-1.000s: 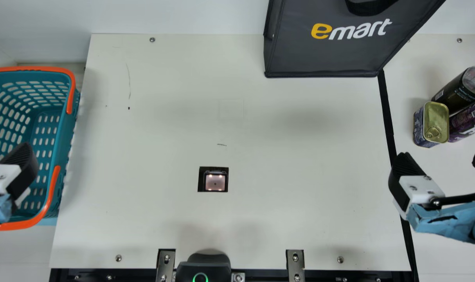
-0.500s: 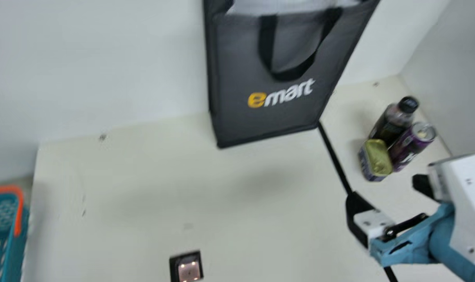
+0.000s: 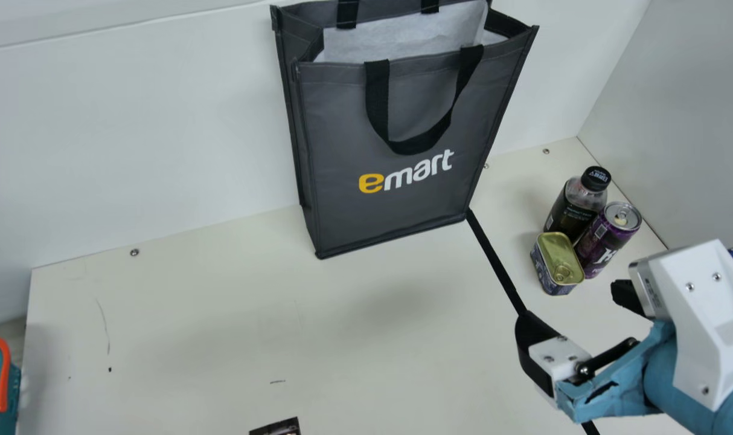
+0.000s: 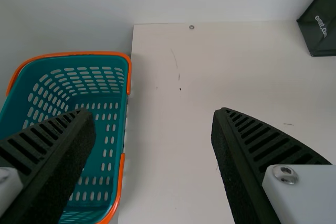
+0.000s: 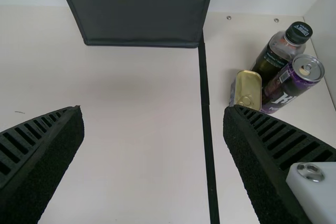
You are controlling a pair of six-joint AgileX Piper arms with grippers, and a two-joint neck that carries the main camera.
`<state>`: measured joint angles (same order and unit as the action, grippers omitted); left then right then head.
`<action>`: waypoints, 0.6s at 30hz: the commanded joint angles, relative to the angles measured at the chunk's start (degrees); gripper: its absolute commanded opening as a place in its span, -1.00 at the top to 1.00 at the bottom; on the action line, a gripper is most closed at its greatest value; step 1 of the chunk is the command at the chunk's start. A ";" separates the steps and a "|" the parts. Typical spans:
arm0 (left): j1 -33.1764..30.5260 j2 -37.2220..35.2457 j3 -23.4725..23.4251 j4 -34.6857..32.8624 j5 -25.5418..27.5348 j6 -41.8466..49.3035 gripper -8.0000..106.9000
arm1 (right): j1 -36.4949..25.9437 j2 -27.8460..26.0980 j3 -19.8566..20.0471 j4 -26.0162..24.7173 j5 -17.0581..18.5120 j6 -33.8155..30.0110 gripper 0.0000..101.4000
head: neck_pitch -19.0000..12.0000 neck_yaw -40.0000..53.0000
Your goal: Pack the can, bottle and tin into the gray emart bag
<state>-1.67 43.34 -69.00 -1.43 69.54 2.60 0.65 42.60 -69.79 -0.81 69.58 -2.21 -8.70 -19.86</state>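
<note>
In the main view my right gripper (image 3: 575,305) stands open, nearer the table's front than the group of items. That group stands at the right: the tin (image 3: 560,266) in front, the dark bottle (image 3: 575,208) behind it, the purple can (image 3: 605,238) beside both. Upright at the back is the gray emart bag (image 3: 396,193), its top open with white lining inside. The right wrist view has its own gripper (image 5: 153,111) with fingers wide apart and nothing between, the tin (image 5: 248,88) beyond one finger. My left gripper (image 4: 153,114) is open and empty beside the basket.
A teal basket (image 4: 126,124) with orange handles stands at the table's left side. A black strip (image 3: 496,260) runs along the table between the bag's corner and the right arm. White walls (image 3: 131,139) rise behind and at the right.
The neck camera has tilted up and turned toward the right, bringing the bag's open top and the right arm's wrist into view. The items appear to stand as before.
</note>
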 commanded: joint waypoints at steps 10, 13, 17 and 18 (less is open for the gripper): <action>0.00 0.00 0.00 0.00 0.00 0.00 -0.71 | 0.00 0.00 0.00 0.00 0.00 0.00 -0.79 | -1.30 -0.14; 0.00 0.00 0.00 0.00 0.00 0.00 -0.71 | 0.00 0.00 0.00 0.00 0.00 0.00 -0.79 | -1.30 -0.14; 0.00 0.00 0.00 0.00 0.00 0.00 -0.71 | 0.00 0.00 0.00 0.00 0.00 0.00 -0.79 | -1.30 -0.14; 0.00 0.00 0.00 0.00 0.00 0.00 -0.71 | 0.00 0.00 0.00 0.00 0.00 0.00 -0.79 | -1.30 -0.14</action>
<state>-1.67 43.34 -69.00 -1.43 69.54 2.60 0.65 42.60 -69.79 -0.81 69.58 -2.21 -8.70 -19.95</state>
